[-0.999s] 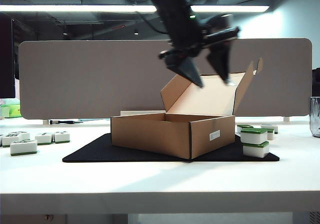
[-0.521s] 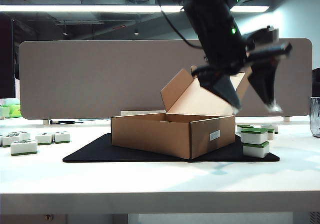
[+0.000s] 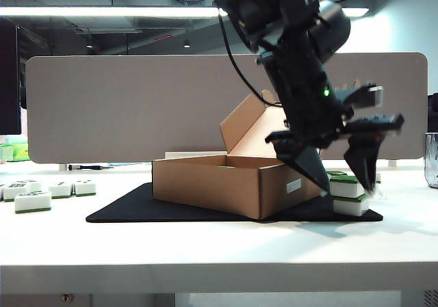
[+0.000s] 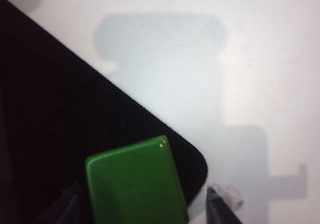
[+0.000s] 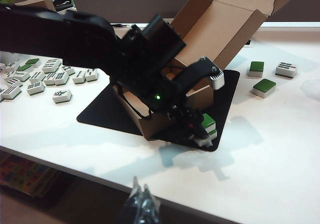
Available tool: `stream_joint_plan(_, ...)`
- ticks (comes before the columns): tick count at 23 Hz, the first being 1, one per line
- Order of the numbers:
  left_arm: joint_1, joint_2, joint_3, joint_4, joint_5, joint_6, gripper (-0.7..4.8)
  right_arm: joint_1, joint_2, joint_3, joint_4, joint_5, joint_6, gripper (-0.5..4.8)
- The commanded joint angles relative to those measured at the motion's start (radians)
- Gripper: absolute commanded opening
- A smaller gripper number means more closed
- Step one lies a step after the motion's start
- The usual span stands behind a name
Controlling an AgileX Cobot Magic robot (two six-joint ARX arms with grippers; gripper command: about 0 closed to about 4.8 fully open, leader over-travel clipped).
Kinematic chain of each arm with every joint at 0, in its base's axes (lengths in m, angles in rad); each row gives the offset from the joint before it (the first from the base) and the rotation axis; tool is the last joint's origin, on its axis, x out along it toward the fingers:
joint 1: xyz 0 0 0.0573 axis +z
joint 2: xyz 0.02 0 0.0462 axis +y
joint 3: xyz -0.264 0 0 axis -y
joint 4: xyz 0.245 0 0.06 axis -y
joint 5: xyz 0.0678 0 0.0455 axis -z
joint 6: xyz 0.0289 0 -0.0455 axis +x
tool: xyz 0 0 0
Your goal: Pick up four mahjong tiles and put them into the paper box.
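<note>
Your left gripper (image 3: 345, 178) stood at the lower right of the exterior view, jaws spread wide and empty, straddling the top of the stacked mahjong tiles (image 3: 350, 195) there. In its wrist view the green top tile (image 4: 136, 184) lay between the two finger tips, near the rounded corner of the black mat (image 4: 60, 134).

Risk, as judged: the tile sat off-centre toward one finger, so a descent could strike the tile's edge, topple the stack of two or push it off the mat. The tiles looked glossy and hard, with rounded edges; a shallow grip might slip.

Your right gripper (image 5: 144, 206) hung low and centre in its own view, well away from the work, jaws together with nothing between them.

The paper box (image 3: 236, 184) sat open mid-frame on the mat, matte brown cardboard, lid tilted back. Loose tiles (image 3: 33, 199) lay at the far left on the smooth white table (image 3: 205, 242).
</note>
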Motion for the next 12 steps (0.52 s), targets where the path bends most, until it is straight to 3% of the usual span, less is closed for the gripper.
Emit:
stream_joint_plan(1, 0.001, 0.021, 0.002, 0.023, -0.007, -0.002, 3.18, 0.001, -0.012, 0.003, 0.01, -0.001, -0.002, -0.01)
stream_joint_plan(12, -0.006, 0.054, 0.003, 0.018, -0.016, -0.002, 3.03, 0.001, -0.012, 0.003, 0.01, -0.001, -0.002, -0.01)
